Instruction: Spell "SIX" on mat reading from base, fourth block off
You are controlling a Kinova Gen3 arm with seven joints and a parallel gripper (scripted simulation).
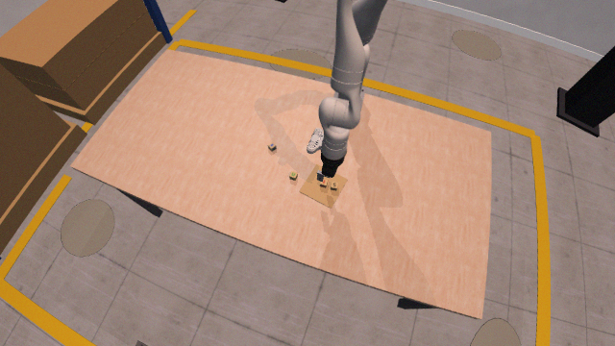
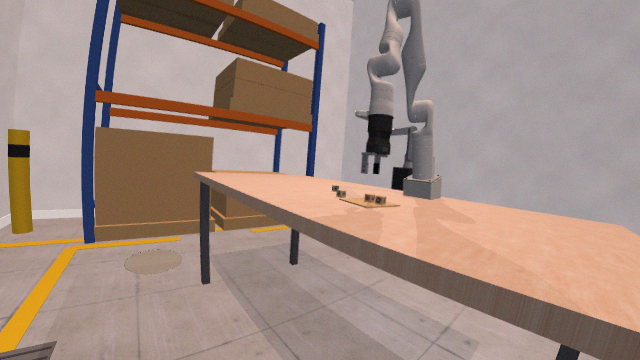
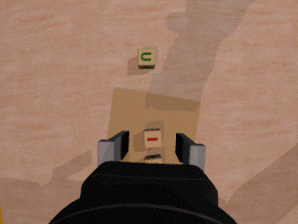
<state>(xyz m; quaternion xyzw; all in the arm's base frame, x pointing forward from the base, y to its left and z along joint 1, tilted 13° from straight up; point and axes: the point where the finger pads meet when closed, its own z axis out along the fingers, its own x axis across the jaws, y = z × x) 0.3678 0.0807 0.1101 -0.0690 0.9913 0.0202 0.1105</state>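
My gripper (image 1: 327, 177) (image 2: 370, 171) (image 3: 152, 142) is open and empty, high above the tan mat (image 1: 311, 190) (image 2: 356, 201) (image 3: 129, 111). The red I block (image 1: 324, 184) (image 2: 369, 198) (image 3: 152, 138) stands flat on the mat. The S block (image 1: 334, 185) (image 2: 380, 200) (image 3: 153, 160) is close beside it on the mat, to its left as seen from the base; my gripper body hides most of it in the wrist view. The green U block (image 1: 293, 176) (image 2: 341, 193) (image 3: 146, 57) lies off the mat. A block with a bluish mark (image 1: 272, 147) (image 2: 335, 188), its letter too small to read, lies farther off the mat.
The wooden table (image 1: 216, 144) (image 2: 500, 240) carries the mat and blocks. The robot base (image 2: 422, 187) stands at the table's back. Shelving with boxes (image 2: 155, 175) stands beyond the table's end.
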